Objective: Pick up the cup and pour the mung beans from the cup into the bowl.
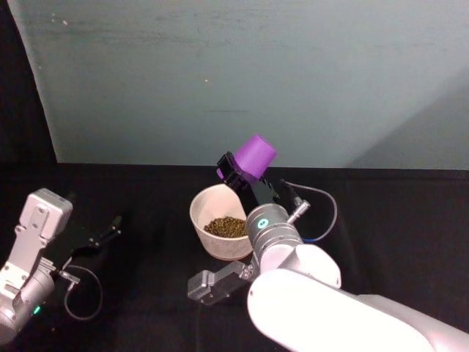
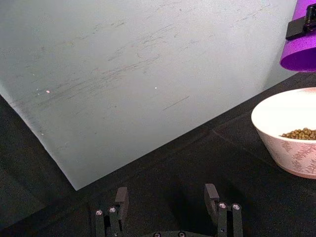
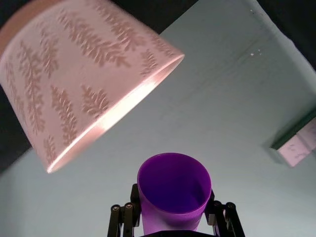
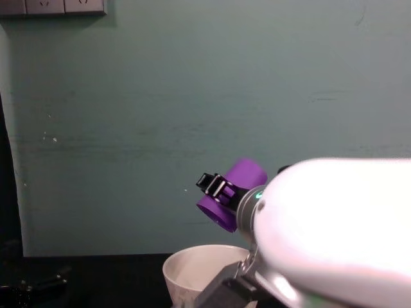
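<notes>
The purple cup [image 1: 256, 157] is tipped over above the far rim of the bowl [image 1: 196, 217], its base up and its mouth slanting down. My right gripper [image 1: 238, 176] is shut on the cup's sides. In the right wrist view the cup [image 3: 174, 187] looks bare inside, and the leaf-patterned bowl [image 3: 74, 89] is close by. Mung beans [image 1: 226, 226] lie in the bowl. From the chest, the cup [image 4: 231, 192] hangs over the bowl [image 4: 192, 258]. My left gripper [image 2: 166, 197] rests open at the left, apart from the bowl [image 2: 291, 155].
A teal wall [image 1: 234, 73] rises right behind the black table [image 1: 146, 198]. A cable [image 1: 322, 209] loops beside my right wrist. My right arm's white shell [image 4: 334, 224] bulks large on the right. Free table lies between the left gripper and the bowl.
</notes>
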Controlling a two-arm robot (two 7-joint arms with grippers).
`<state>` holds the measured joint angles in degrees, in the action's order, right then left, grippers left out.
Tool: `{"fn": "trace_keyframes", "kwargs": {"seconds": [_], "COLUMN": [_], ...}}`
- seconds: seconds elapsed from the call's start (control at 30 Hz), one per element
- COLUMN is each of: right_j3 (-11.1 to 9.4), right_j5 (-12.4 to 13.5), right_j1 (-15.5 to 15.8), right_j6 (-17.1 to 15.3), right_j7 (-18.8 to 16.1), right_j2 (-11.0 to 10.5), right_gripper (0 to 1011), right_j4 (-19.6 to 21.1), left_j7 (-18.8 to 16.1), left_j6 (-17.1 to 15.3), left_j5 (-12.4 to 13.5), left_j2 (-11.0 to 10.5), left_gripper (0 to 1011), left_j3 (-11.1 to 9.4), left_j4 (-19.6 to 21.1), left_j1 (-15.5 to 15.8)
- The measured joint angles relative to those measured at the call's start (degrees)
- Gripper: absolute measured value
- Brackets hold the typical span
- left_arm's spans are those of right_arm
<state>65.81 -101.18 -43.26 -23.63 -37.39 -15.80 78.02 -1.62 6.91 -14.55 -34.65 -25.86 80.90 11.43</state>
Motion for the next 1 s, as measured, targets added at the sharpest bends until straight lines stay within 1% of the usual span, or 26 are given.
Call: {"fn": "trace_keyframes", "kwargs": {"seconds": [0.07, 0.1, 0.17, 0.2, 0.23, 0.27, 0.3, 0.33, 0.43, 0.47, 0.5, 0.53, 0.63, 0.83, 1.0], "right_j3": [0.91, 1.94, 2.86, 3.69, 4.16, 5.11, 5.11, 5.9, 6.82, 7.26, 7.47, 7.89, 8.41, 9.72, 10.13], "right_j5": [-2.19, -4.43, -6.49, -8.3, -9.19, -11.21, -11.21, -13.03, -15.27, -16.61, -17.19, -18.36, -19.79, -23.48, -25.21], "right_j1": [-0.29, -0.66, -0.99, -1.28, -1.47, -1.8, -1.8, -2.1, -2.52, -2.74, -2.85, -3.09, -3.35, -4.02, -4.33], "right_j6": [0.0, 0.03, 0.21, 0.5, 0.71, 1.17, 1.17, 1.6, 2.22, 2.67, 2.87, 3.32, 4.07, 6.24, 7.69], "right_j7": [-0.66, -1.32, -1.92, -2.39, -2.7, -3.28, -3.28, -3.85, -4.64, -5.12, -5.36, -5.66, -5.99, -6.71, -6.93], "right_j2": [0.0, 0.01, 0.04, 0.06, 0.07, 0.07, 0.07, 0.05, -0.02, -0.05, -0.08, -0.16, -0.34, -0.7, -0.96], "right_gripper": [731, 731, 731, 731, 731, 731, 731, 731, 731, 731, 731, 731, 731, 731, 731], "right_j4": [-0.19, -0.48, -0.79, -1.11, -1.29, -1.62, -1.62, -1.85, -2.02, -2.05, -2.05, -2.07, -2.07, -2.13, -2.1], "left_j7": [0.0, 0.0, 0.0, 0.0, 0.0, 0.0, 0.0, 0.0, 0.0, 0.0, 0.0, 0.0, 0.0, 0.0, 0.0], "left_j6": [0.0, 0.0, 0.0, 0.0, 0.0, 0.0, 0.0, 0.0, 0.0, 0.0, 0.0, 0.0, 0.0, 0.0, 0.0], "left_j5": [0.0, 0.0, 0.0, 0.0, 0.0, 0.0, 0.0, 0.0, 0.0, 0.0, 0.0, 0.0, 0.0, 0.0, 0.0], "left_j2": [0.0, 0.0, 0.0, 0.0, 0.0, 0.0, 0.0, 0.0, 0.0, 0.0, 0.0, 0.0, 0.0, 0.0, 0.0], "left_gripper": [1011, 1011, 1011, 1012, 1011, 1011, 1011, 1011, 1011, 1011, 1011, 1011, 1011, 1011, 1012], "left_j3": [0.0, 0.0, 0.0, 0.0, 0.0, 0.0, 0.0, 0.0, 0.0, 0.0, 0.0, 0.0, 0.0, 0.0, 0.0], "left_j4": [0.0, 0.0, 0.0, 0.0, 0.0, 0.0, 0.0, 0.0, 0.0, 0.0, 0.0, 0.0, 0.0, 0.0, 0.0], "left_j1": [0.0, 0.0, 0.0, 0.0, 0.0, 0.0, 0.0, 0.0, 0.0, 0.0, 0.0, 0.0, 0.0, 0.0, 0.0]}}
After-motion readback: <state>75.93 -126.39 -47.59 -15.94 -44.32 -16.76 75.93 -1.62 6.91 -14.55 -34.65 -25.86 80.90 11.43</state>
